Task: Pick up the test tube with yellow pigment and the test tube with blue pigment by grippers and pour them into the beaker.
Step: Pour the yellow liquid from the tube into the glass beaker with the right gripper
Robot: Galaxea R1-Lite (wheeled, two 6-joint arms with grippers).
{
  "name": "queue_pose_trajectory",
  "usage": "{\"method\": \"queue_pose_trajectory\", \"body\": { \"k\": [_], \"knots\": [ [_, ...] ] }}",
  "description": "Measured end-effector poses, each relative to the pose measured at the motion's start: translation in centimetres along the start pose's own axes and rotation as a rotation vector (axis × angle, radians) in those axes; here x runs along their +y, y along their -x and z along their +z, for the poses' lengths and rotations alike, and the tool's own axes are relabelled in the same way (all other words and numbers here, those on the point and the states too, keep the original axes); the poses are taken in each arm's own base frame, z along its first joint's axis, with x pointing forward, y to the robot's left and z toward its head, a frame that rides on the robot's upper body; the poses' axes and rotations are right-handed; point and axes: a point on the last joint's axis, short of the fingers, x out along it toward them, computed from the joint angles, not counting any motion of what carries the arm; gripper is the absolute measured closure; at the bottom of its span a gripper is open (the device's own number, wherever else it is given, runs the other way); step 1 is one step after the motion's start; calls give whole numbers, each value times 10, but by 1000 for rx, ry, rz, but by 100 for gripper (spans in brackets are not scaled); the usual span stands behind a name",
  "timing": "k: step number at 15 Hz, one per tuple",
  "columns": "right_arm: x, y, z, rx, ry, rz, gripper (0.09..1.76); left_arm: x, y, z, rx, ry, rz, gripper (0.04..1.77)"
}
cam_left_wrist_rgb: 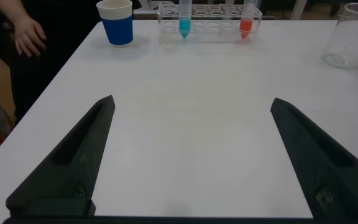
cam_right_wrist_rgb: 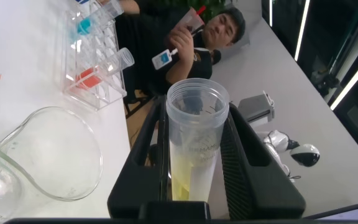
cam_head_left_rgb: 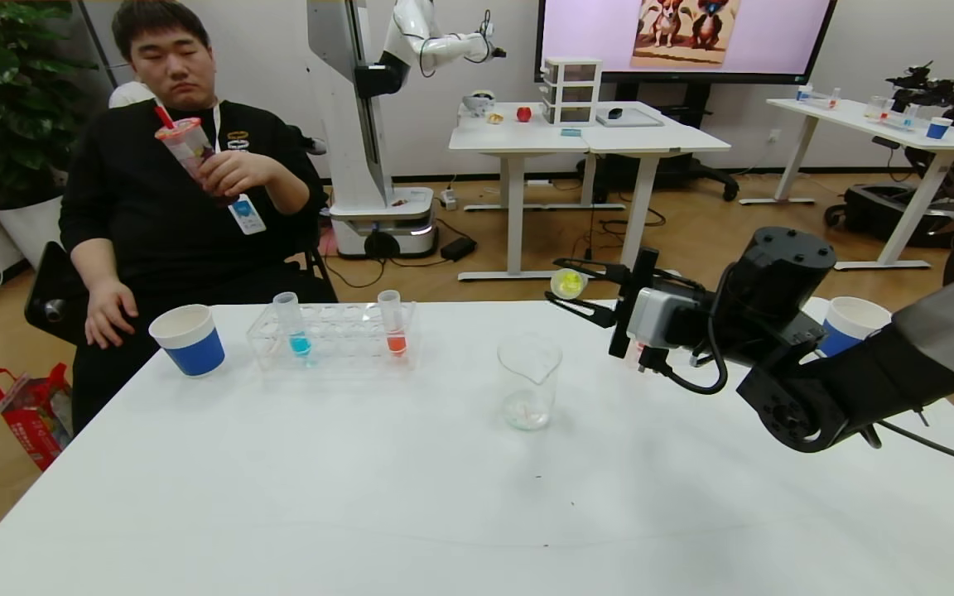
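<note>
White table (cam_head_left_rgb: 361, 497) with beaker (cam_head_left_rgb: 529, 381), tube rack (cam_head_left_rgb: 332, 337), two paper cups (cam_head_left_rgb: 188, 338).

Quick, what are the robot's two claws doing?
Left gripper: open, holding nothing.
Right gripper: shut on the test tube with yellow pigment.

The beaker (cam_right_wrist_rgb: 42, 155) bears faint red printing near its base, seemingly "300"; raised lettering on the test tube with yellow pigment (cam_right_wrist_rgb: 194, 149) stays illegible.
</note>
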Motion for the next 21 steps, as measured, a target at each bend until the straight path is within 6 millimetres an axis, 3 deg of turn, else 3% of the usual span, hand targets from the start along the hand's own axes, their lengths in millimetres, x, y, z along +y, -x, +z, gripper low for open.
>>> {"method": "queue_pose_trajectory", "body": {
  "k": [13,21],
  "knots": [
    [21,-28,-40,-12,237,4,134,0,0,0,0,0,0,6],
    [26,-24,-57,5,372,12,134,0,0,0,0,0,0,6]
  ]
}}
